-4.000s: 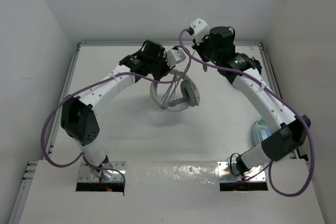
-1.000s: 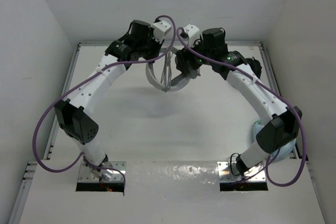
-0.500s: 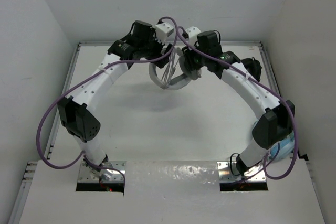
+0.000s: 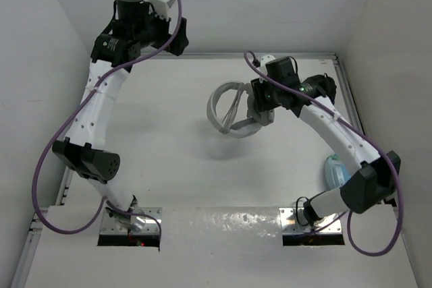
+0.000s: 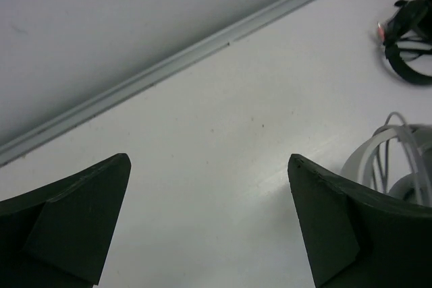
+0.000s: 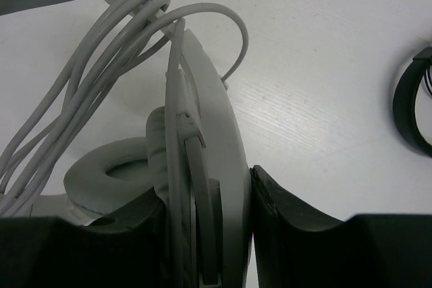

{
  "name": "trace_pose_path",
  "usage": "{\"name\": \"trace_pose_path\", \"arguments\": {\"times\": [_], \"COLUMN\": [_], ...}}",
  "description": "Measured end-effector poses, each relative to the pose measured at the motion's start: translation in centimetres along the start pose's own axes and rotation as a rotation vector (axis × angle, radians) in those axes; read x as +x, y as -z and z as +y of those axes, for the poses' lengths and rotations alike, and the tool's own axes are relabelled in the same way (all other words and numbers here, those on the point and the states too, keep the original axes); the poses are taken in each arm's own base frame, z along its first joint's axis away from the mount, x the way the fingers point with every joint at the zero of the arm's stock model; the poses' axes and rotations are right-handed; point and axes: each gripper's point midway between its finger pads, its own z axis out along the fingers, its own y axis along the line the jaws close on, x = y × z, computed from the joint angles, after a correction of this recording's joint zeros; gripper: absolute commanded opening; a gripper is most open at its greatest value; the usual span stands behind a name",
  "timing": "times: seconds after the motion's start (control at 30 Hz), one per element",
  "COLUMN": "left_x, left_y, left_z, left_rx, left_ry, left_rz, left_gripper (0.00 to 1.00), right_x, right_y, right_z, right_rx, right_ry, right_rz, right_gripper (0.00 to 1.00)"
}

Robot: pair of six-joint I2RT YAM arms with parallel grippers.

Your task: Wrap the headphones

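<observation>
Right gripper (image 6: 202, 197) clamped headphones (image 4: 237, 128) at one earcup (image 6: 101, 173), near table (image 4: 155, 139) centre, toward 1 o'clock; cable (image 6: 81, 92) looped in strands over headband (image 4: 214, 102). Left gripper (image 5: 208, 163) hung wide, empty, at 11 o'clock, well apart from them.

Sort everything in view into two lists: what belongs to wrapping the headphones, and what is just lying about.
Belongs to the job: white headphones, clamped in the right end effector; their grey cable, looped in several strands; left end effector, open and holding nothing.

Just lying about: black headphones, far back on the right; light blue headphones, nearer, also on the right.
</observation>
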Motion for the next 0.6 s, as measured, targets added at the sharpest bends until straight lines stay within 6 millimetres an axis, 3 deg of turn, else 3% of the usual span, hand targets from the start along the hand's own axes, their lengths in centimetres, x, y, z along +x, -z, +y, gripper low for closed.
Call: {"name": "trace_pose_path", "arguments": {"times": [0.13,0.23,0.4,0.6], "left_x": [2.4,4.1,5.1,6.1], "left_y": [1.0,0.8,0.7,0.3], "left_z": [0.0,-0.1,-0.2,-0.3], "left_rx": [-0.011,-0.005,-0.004,-0.003], "left_ry": [0.017,0.029,0.037,0.054], "left_rz": [0.065,0.115,0.147,0.167], "left_gripper": [1.00,1.00,1.00,1.00], "right_x": [0.2,1.4,6.2,11.6], "right_y": [3.0,4.0,3.1,1.1], "right_z": [0.5,0.9,0.5,-3.6], "right_rx": [-0.033,-0.057,-0.056,0.048], "right_ry": [-0.024,-0.042,-0.104,-0.260], "right_rz": [-0.023,-0.007,0.129,0.246], "right_gripper": [0.00,0.00,0.00,0.00]}}
